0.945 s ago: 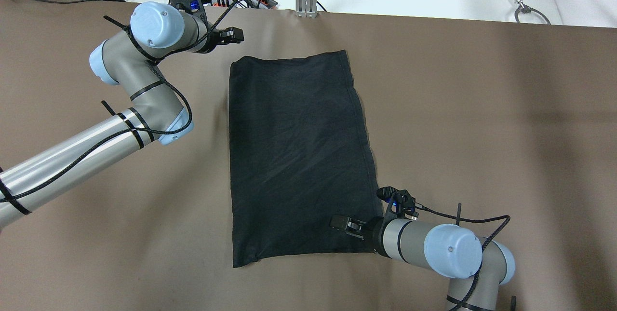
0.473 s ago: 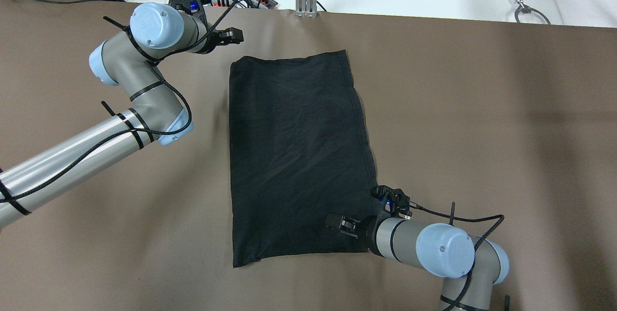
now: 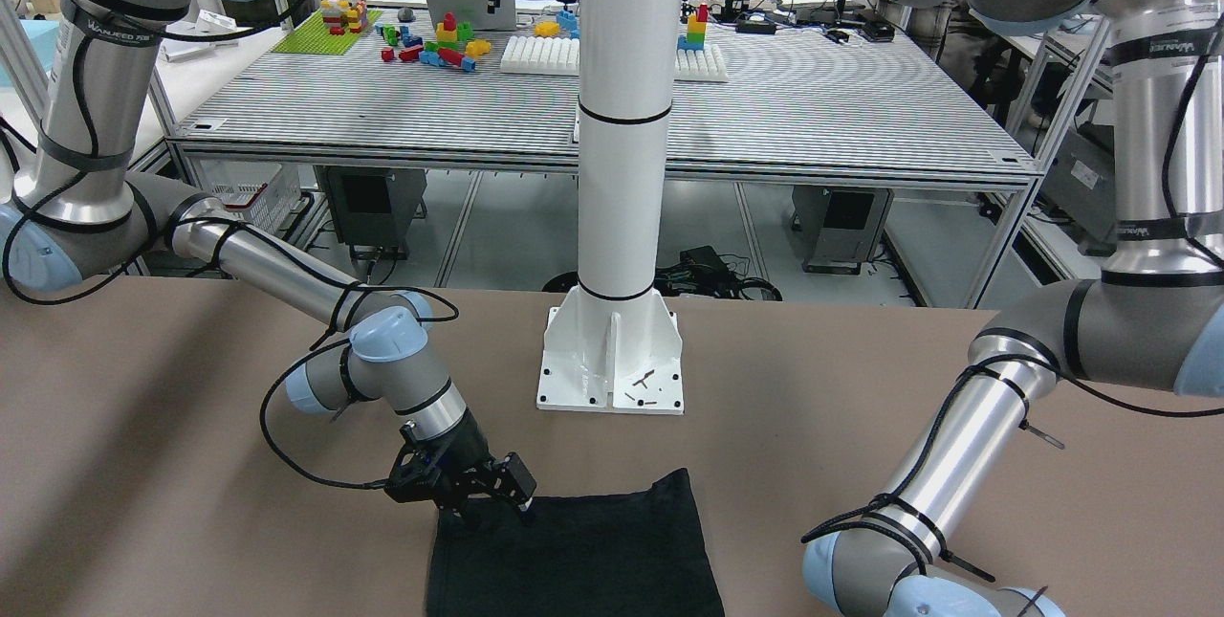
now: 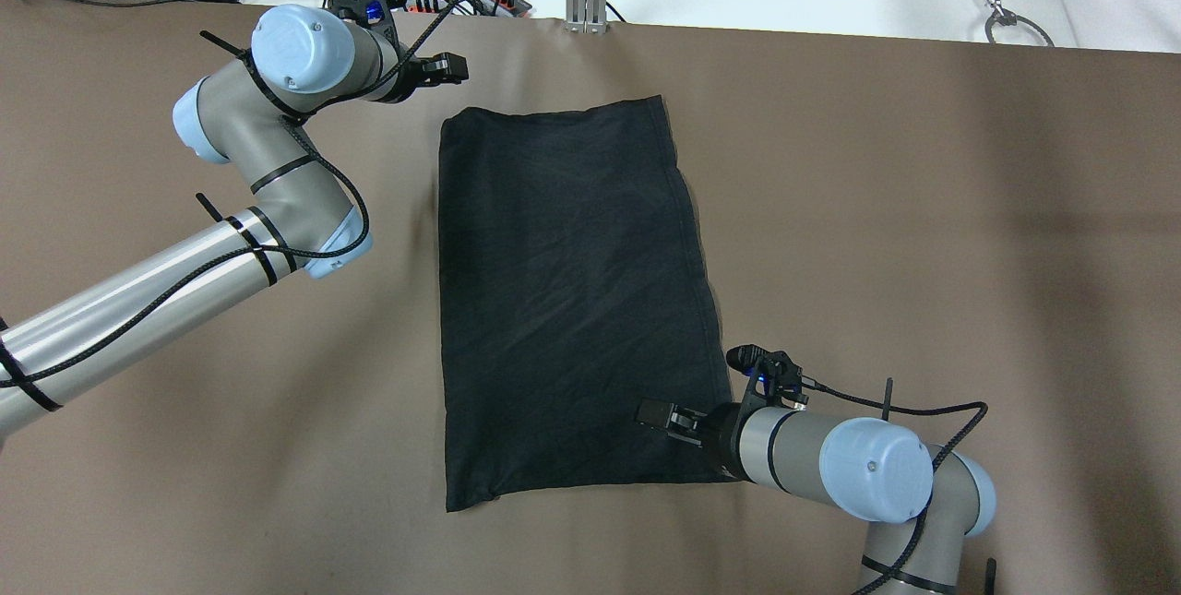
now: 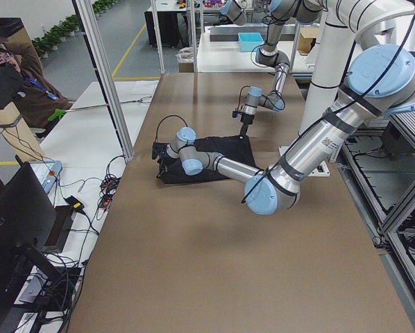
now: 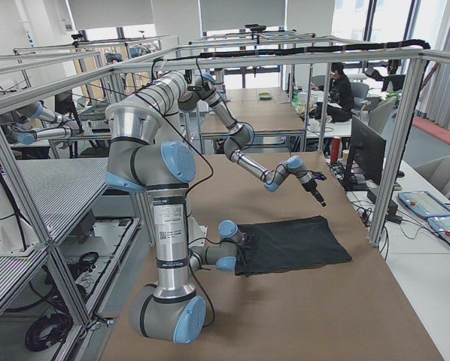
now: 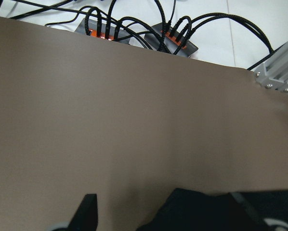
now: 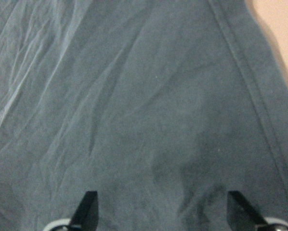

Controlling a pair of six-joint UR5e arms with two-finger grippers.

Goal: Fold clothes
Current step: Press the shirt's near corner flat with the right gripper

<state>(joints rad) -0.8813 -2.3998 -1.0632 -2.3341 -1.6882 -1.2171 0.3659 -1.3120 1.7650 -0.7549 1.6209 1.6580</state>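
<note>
Both pairs of jaws stand spread, gripping nothing. The right gripper (image 4: 657, 414) is over the 5 o'clock corner of the one black cloth (image 4: 572, 300). The left gripper (image 4: 450, 69) hangs just off its 11 o'clock corner. The two arms flank the cloth, which lies flat mid-table (image 4: 923, 208) on a brown covering. One white pillar (image 3: 622, 120) stands at the robot's side, with a workbench (image 3: 813, 110) bearing coloured bricks (image 3: 430, 29) beyond it.

There is one cloth (image 4: 572, 300) and one table (image 4: 923, 254). The arms number two: left arm (image 4: 138, 291) and right arm (image 4: 867, 470). The grippers number two: left gripper (image 4: 457, 68) and right gripper (image 4: 646, 412). There is one pillar (image 3: 622, 167), and two power strips (image 7: 175, 42).
</note>
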